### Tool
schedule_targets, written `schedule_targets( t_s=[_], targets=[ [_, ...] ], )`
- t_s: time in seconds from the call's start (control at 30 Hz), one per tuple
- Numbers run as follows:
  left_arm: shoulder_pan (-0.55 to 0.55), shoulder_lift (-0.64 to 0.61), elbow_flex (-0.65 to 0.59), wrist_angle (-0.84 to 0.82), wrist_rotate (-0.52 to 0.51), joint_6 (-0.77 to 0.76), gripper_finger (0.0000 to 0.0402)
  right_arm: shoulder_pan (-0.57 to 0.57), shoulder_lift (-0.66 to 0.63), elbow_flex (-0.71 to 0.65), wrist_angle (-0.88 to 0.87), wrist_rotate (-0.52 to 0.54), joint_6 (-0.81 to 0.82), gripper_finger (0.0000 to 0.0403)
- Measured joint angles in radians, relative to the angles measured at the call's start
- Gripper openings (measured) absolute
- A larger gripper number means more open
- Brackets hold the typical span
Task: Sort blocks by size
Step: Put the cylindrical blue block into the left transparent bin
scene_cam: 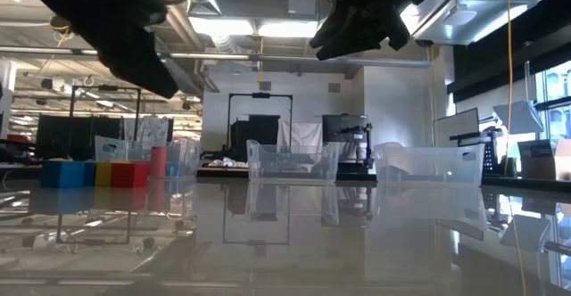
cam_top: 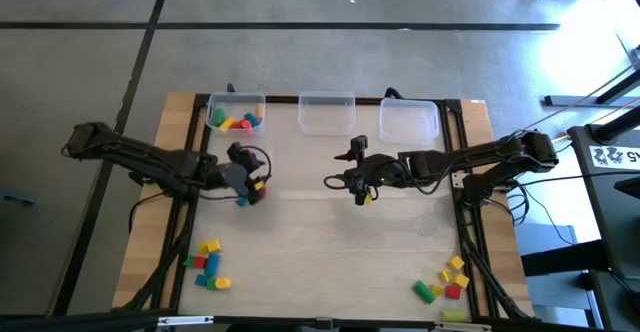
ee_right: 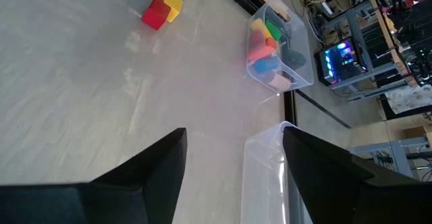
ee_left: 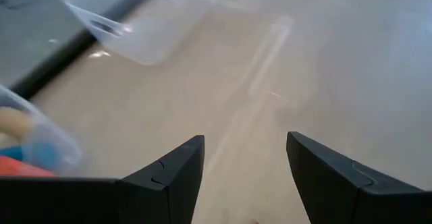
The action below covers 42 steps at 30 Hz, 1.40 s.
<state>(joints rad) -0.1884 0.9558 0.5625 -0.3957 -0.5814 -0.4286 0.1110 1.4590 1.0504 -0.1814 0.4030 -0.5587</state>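
Observation:
Several blocks lie in the far left clear bin (cam_top: 236, 113), which also shows in the right wrist view (ee_right: 273, 45). More blocks lie loose in a near-left pile (cam_top: 207, 262) and a near-right pile (cam_top: 445, 282); a few more, just near of the far left bin, show in the low view (scene_cam: 98, 173). My left gripper (cam_top: 250, 186) hovers above the table just near of the far left bin, open and empty (ee_left: 243, 143). My right gripper (cam_top: 340, 181) hovers over the table's middle, near of the middle bin (cam_top: 327, 112), open and empty (ee_right: 233, 133).
The middle bin and the far right bin (cam_top: 410, 120) stand along the far edge, with no blocks showing inside. Bare tabletop lies between the two grippers and toward the near edge. Both arms hang well above the table in the low view.

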Motion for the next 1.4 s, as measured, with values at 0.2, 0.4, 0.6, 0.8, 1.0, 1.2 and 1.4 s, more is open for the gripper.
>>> schedule_targets(
  t_s=[0.2, 0.4, 0.6, 0.8, 1.0, 1.2, 1.4],
  targets=[
    [-0.056, 0.0, 0.0, -0.016, 0.021, -0.012, 0.0208, 0.0, 0.0, 0.0, 0.0, 0.0, 0.0, 0.025],
    [-0.054, 0.0, 0.0, 0.005, 0.02, -0.005, 0.0208, 0.0, 0.001, 0.0, -0.001, 0.0, 0.0, 0.025],
    [-0.043, 0.001, 0.003, 0.181, 0.016, 0.06, 0.0208, -0.002, 0.047, -0.001, 0.036, 0.015, -0.007, 0.025],
    [-0.092, 0.01, 0.117, 0.092, 0.017, 0.066, 0.0208, 0.0, 0.108, -0.001, 0.052, 0.006, -0.01, 0.025],
    [-0.171, 0.016, 0.243, -0.184, 0.018, -0.107, 0.0208, 0.0, 0.126, -0.001, 0.052, 0.032, -0.024, 0.025],
    [-0.265, 0.02, 0.263, -0.367, 0.063, -0.396, 0.0208, 0.0, 0.126, -0.001, 0.06, 0.032, -0.024, 0.025],
    [-0.366, 0.024, 0.264, -0.441, 0.172, -0.692, 0.0208, 0.0, 0.126, -0.001, 0.06, 0.032, -0.024, 0.025]
  ],
)
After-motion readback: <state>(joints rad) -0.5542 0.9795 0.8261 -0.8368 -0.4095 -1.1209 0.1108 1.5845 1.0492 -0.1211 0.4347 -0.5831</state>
